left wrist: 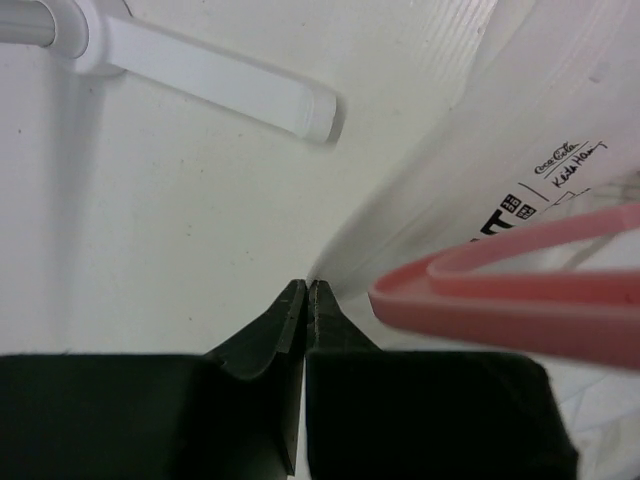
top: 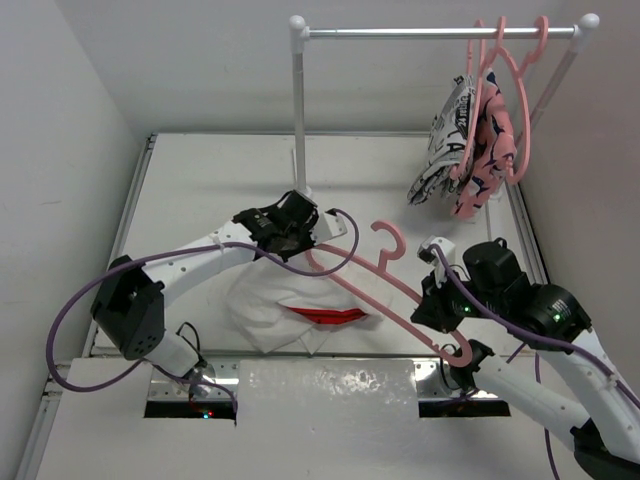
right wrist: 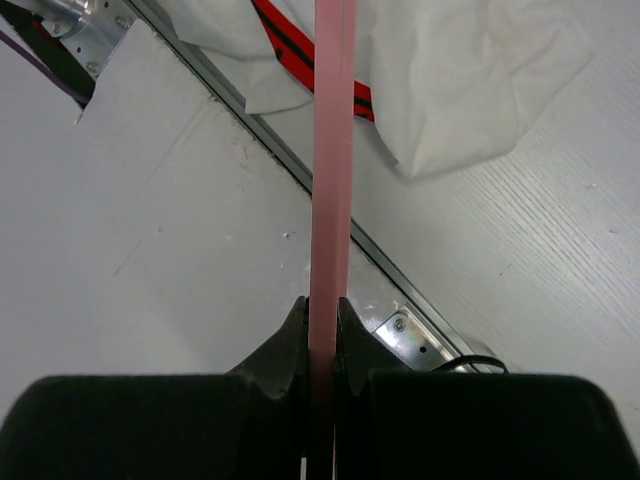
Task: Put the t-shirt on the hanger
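- White table point(top: 200, 190) spread below both arms, with a clothes rail point(top: 430, 32) standing at the back.
- The t-shirt point(top: 265, 310) lies crumpled near the front edge, centre-left. Its top is drawn up in a peak toward the left arm, and its red logo patch point(top: 325, 316) is folded over, so the lettering can't be read.
- Over on the rail's right end hang two patterned garments, one black-and-white point(top: 445, 150) and one pink point(top: 490, 150), each on its own pink hanger.
- The hanger point(right wrist: 330, 150) slants across the shirt's right side with its hook pointing to the back, reaching from the left arm down to the right arm.
- Left gripper point(left wrist: 305, 300) — fingers pressed tight together right at the shirt's edge, and the cloth runs up taut from the tips, so it looks pinched.
- Right gripper point(right wrist: 325, 320) — clamped on the hanger's thin bar, which runs straight out between the fingers.
- The neck label point(left wrist: 560, 170), seen from the left wrist, reads "Coca-Cola" in script. Below it is a handwritten line too small to make out, and a bold "T" shows just above the hanger.
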Tool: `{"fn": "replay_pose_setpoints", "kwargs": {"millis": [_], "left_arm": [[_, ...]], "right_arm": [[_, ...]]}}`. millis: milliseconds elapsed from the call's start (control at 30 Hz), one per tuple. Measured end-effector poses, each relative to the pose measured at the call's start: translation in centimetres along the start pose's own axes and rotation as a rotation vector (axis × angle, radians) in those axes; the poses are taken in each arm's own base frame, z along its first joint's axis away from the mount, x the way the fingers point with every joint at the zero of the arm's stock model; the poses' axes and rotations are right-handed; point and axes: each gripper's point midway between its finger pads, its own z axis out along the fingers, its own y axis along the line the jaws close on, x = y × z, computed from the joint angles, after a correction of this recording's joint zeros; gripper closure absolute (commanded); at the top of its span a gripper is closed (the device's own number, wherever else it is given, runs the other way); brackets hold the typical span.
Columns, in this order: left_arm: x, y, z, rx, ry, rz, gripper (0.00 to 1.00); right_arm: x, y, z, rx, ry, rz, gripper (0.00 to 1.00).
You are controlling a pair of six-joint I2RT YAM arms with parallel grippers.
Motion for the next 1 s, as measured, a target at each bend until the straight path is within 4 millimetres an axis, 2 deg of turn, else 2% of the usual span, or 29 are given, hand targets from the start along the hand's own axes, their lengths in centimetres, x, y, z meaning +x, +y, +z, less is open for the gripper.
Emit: {"fn": "replay_pose_setpoints", "kwargs": {"millis": [200,367,633,867,1000], "left_arm": [[-0.6,0.2,0.1,-0.002,-0.013,-0.002,1.00],[-1.8,-0.9,-0.3,0.074,-0.072,-0.003,1.00],[-3.0,-2.5,-3.3,0.168,-0.175,0.003,1.00],[-3.4,-3.6,-4.6,0.238,-0.213,0.043,1.00],[-5.2,-4.3,-6.5,0.315,-0.284,0.062,1.00]], "right_arm": [[0.2,0.5,-0.2,-0.023,0.009,0.005,1.00],[0.3,0.1,0.9,-0.023,0.025,-0.002,1.00],[0.1,-0.5,3.4,-0.045,0.102,-0.053,1.00],[0.2,0.7,3.1,-0.124,0.087,-0.098,1.00],[0.0,1.5,3.3,-0.179,0.041,-0.125,1.00]]}}
